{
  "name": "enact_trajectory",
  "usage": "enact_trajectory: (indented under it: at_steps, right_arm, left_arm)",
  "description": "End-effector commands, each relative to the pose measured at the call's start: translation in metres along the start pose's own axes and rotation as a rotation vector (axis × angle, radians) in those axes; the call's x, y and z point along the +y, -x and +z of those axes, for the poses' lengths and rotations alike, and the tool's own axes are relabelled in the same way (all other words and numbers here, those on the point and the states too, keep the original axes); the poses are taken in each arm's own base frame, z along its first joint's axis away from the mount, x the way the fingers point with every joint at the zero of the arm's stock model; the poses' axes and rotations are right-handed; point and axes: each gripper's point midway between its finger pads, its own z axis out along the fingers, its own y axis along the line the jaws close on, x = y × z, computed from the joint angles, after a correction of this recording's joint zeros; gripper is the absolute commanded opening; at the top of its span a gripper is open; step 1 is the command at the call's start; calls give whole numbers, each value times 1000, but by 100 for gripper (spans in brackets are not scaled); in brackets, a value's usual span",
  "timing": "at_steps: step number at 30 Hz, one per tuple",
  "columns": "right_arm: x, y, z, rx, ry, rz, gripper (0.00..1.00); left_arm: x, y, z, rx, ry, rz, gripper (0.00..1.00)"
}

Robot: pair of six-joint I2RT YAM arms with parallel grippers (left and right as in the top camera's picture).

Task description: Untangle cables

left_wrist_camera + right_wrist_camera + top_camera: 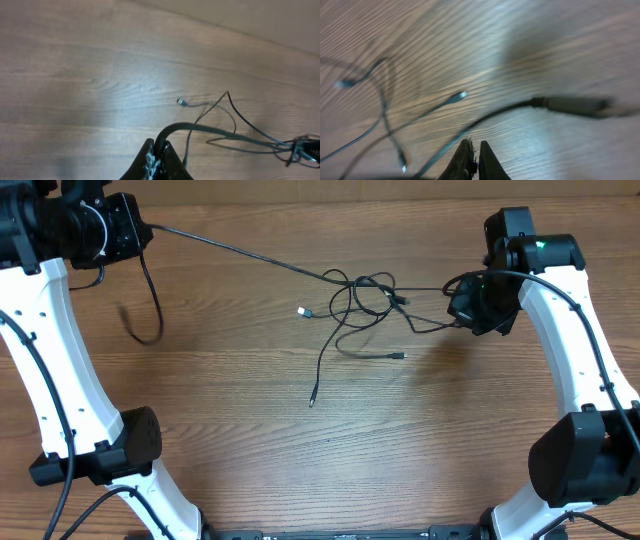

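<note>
The cables (pixel 365 295) lie knotted in loops at the table's far middle, with loose ends trailing toward me, one white-tipped (pixel 303 311). My left gripper (pixel 125 230) at the far left is shut on one black cord (pixel 172 131), which runs taut to the knot (pixel 300 150); a slack loop (pixel 150 320) hangs below it. My right gripper (pixel 470 305) sits at the knot's right edge. Its jaws (pixel 474 147) are shut, and a thin cord (pixel 445 152) slants past the outer side of the left fingertip, not visibly between them. A grey plug (pixel 575 106) lies just ahead.
The wooden table (pixel 250 440) carries only the cords and both white arms, whose bases (pixel 120 450) (pixel 585 460) stand at the near corners. More cord ends show in the right wrist view, one silvery (pixel 461 95) and one bluish (pixel 342 84).
</note>
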Motion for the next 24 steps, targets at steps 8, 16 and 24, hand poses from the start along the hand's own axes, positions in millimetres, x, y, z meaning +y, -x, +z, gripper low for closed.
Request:
enact_trajectory:
  at_steps: [8, 16, 24]
  right_arm:
    - [74, -36, -26, 26, 269, -286, 4]
    - [88, -45, -30, 57, 328, -255, 4]
    - [111, -30, -60, -5, 422, -136, 4]
  left_arm:
    - [-55, -65, 56, 284, -133, 132, 31]
    - [-98, -120, 95, 478, -222, 207, 40]
    - [-171, -172, 112, 579, -495, 373, 34]
